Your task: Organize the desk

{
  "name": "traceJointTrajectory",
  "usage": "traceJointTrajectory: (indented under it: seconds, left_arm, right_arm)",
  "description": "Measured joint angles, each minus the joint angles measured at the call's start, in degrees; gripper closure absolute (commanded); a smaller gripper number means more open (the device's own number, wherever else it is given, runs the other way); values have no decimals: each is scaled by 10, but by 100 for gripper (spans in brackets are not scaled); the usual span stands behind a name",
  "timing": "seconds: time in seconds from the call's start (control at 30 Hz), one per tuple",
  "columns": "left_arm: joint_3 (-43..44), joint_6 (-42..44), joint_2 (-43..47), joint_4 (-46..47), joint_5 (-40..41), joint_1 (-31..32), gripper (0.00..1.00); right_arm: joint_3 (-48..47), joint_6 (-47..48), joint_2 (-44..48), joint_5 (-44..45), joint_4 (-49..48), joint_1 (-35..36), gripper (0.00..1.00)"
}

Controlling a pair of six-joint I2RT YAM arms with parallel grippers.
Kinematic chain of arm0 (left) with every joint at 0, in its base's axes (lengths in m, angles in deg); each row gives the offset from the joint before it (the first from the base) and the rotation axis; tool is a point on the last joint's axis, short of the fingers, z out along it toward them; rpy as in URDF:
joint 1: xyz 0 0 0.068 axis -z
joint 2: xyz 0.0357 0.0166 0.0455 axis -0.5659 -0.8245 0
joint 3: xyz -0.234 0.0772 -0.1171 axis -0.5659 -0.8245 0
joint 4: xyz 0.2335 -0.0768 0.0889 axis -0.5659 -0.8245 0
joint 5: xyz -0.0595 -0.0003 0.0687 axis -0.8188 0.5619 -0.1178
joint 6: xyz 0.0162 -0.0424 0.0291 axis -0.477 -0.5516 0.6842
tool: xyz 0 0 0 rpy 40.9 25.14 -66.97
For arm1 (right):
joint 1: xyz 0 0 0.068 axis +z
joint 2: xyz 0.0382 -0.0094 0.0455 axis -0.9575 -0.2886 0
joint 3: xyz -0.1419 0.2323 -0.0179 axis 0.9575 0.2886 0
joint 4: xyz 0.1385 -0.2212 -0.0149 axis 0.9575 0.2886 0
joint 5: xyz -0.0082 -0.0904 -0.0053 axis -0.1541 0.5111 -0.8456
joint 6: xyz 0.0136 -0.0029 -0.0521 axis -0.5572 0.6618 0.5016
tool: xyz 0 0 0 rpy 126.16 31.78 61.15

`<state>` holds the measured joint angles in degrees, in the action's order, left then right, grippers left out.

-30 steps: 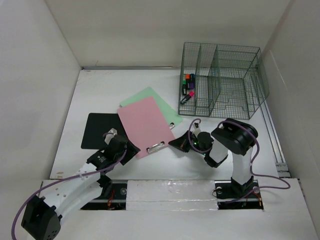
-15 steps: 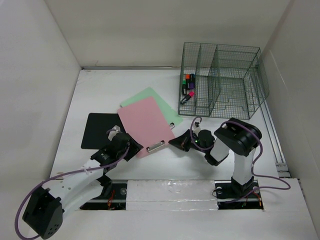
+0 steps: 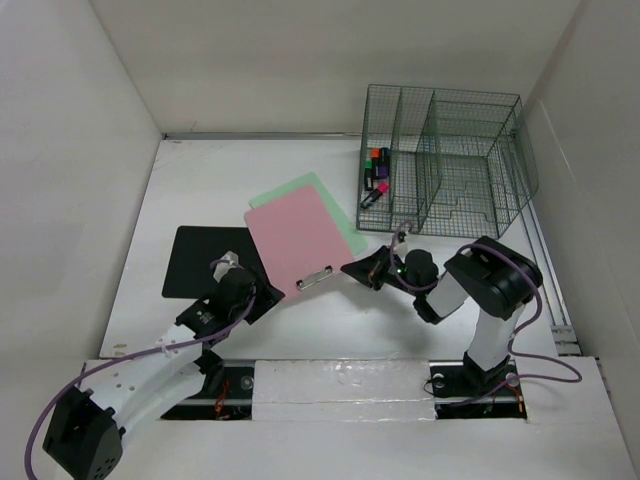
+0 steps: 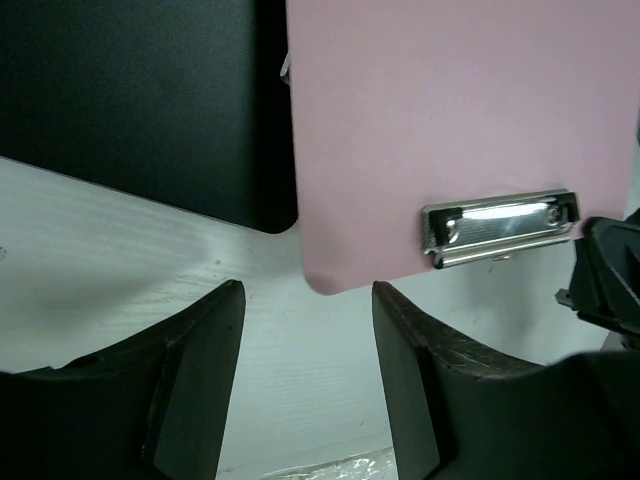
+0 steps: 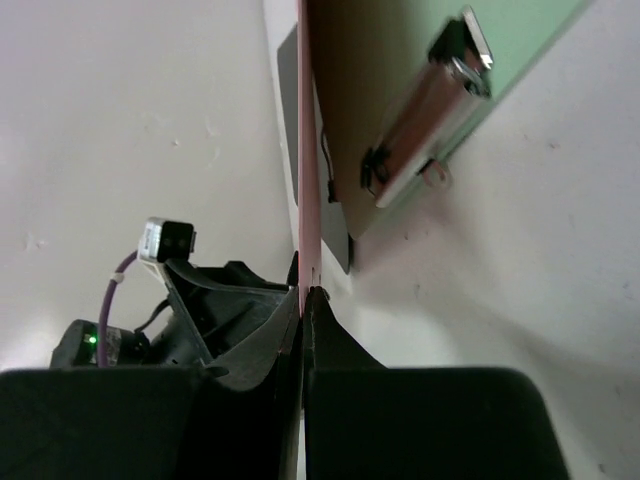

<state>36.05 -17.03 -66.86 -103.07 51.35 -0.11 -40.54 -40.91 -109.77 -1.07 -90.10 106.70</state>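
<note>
While the right gripper (image 3: 352,269) has its fingers (image 5: 335,350) pressed together on the clip-end edge of the pink clipboard (image 3: 298,236) (seen edge-on from the right wrist), the left gripper (image 4: 307,295) has its fingers (image 4: 195,370) spread with nothing between them. Just beyond the left fingertips lies the pink board's near corner, with its metal clip (image 4: 500,225) ahead and to their right. A black pad (image 4: 130,100) lies ahead and to their left, its edge overlapped by the pink board. Under both pairs of fingers lies the desk (image 3: 200,180), white and flat. Beyond the right fingers a green clipboard (image 3: 335,205) pokes out from under the pink one. Farther beyond them stands a green wire rack (image 3: 450,160) with markers (image 3: 377,172) in its leftmost compartment.
</note>
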Motion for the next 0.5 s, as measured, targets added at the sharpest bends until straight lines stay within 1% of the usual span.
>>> traceJointTrajectory:
  seconds: [0.2,0.33,0.37,0.4,0.5]
  left_arm:
    - [0,2,-17,15,-1,0,50]
    - [-4,-3,-22,66,-4,0,49]
    - [-13,-7,-25,100,-5,0,49]
    - [-13,-7,-25,100,-5,0,49]
    - [-30,-15,-33,139,-4,0,50]
  right_arm:
    - [-8,1,21,-6,1,-7,100]
    - [-11,-10,20,-11,2,-7,100]
    - [-13,-17,14,-14,2,-6,100]
    - [-13,-18,12,-14,2,-5,100]
    - [-19,-31,-4,-16,3,-2,100]
